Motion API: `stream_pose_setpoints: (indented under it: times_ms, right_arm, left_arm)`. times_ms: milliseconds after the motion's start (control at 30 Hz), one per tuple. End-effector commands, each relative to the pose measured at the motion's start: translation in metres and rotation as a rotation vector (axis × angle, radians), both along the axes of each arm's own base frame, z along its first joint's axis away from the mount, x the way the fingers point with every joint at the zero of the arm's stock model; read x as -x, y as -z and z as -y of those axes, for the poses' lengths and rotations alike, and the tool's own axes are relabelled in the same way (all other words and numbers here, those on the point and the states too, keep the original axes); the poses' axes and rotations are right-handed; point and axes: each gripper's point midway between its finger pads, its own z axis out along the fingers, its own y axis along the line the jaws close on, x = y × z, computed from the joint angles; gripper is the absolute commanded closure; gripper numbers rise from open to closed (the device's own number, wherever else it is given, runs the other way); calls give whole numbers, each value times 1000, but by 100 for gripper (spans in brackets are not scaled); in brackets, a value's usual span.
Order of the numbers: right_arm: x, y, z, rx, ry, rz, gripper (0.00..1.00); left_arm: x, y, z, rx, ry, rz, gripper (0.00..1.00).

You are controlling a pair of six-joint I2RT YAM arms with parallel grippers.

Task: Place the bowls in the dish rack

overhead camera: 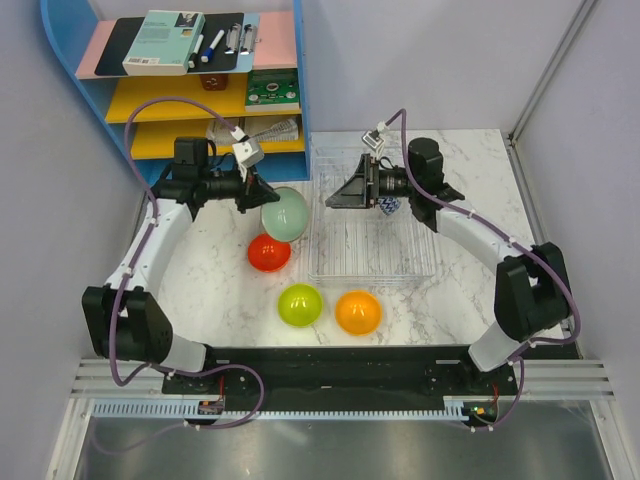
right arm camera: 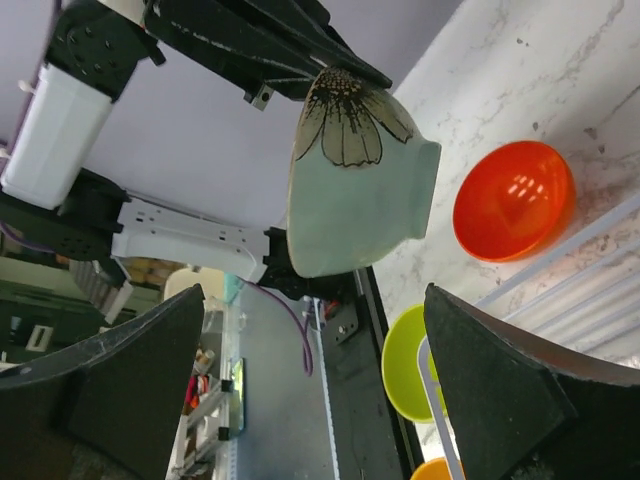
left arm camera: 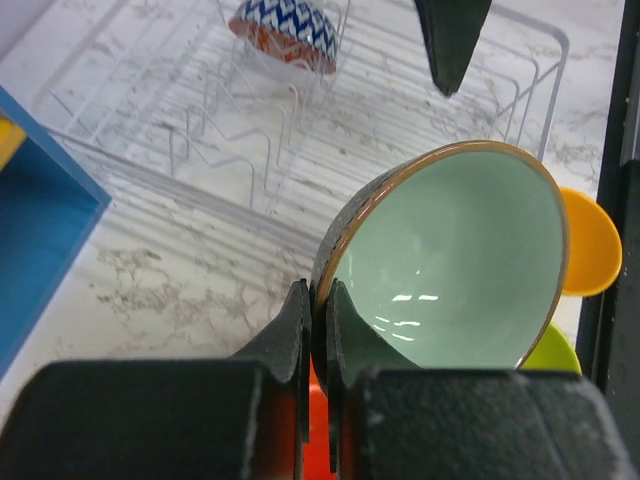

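The left gripper (left arm camera: 320, 300) is pinched tight on the rim of the pale grey-green bowl (left arm camera: 450, 260). It holds the bowl tilted in the air just left of the dish rack (overhead camera: 372, 262), close to the red bowl (overhead camera: 269, 252). The right gripper (overhead camera: 338, 196) hangs over the rack with its jaws spread wide, holding nothing. The patterned bowl (left arm camera: 288, 30) stands in a far slot. To my eye, the trick is to clear the raised rim, stand the bowl on edge between two ribs, and let go only once it leans settled. The lime green bowl (overhead camera: 299, 304) and orange bowl (overhead camera: 358, 312) sit on the table (overhead camera: 220, 290).
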Motion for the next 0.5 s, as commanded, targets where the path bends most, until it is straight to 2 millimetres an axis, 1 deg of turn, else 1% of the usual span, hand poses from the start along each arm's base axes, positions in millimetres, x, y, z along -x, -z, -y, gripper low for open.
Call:
stream_pose_setpoints:
  times_ms: [0, 33, 67, 100, 133, 167, 233, 333, 367, 433, 467]
  right_arm:
    - [-2, -34, 1, -189, -59, 37, 2]
    - [-2, -34, 1, -196, -60, 17, 2]
    - [-4, -32, 0, -201, -60, 25, 2]
    - [-7, -30, -1, -201, -54, 18, 2]
    - [-9, -29, -1, -202, -51, 19, 2]
    - [-12, -27, -2, -200, -49, 27, 2]
    - [-16, -25, -3, -192, -44, 27, 2]
    - [-18, -18, -4, -175, -40, 36, 2]
    - [-18, -12, -4, -156, -35, 10, 2]
    - [-20, -5, -4, -128, -29, 50, 2]
    - [-20, 1, -3, -101, -17, 21, 2]
  left_arm:
    - [-18, -51, 35, 151, 56, 98, 98]
    - [-16, -51, 43, 161, 77, 82, 98]
    - [-17, -56, 46, 167, 87, 84, 98]
    - [-18, -52, 51, 175, 106, 62, 98]
    - [-14, -53, 57, 193, 135, 33, 98]
    - [-14, -56, 60, 201, 148, 29, 98]
    - [-12, -55, 67, 207, 171, 14, 98]
    - [-9, -56, 72, 203, 184, 22, 98]
    - [-7, -57, 73, 206, 191, 24, 98]
    - [-7, -58, 73, 206, 190, 27, 98]
    - [-5, -62, 73, 208, 192, 35, 98]
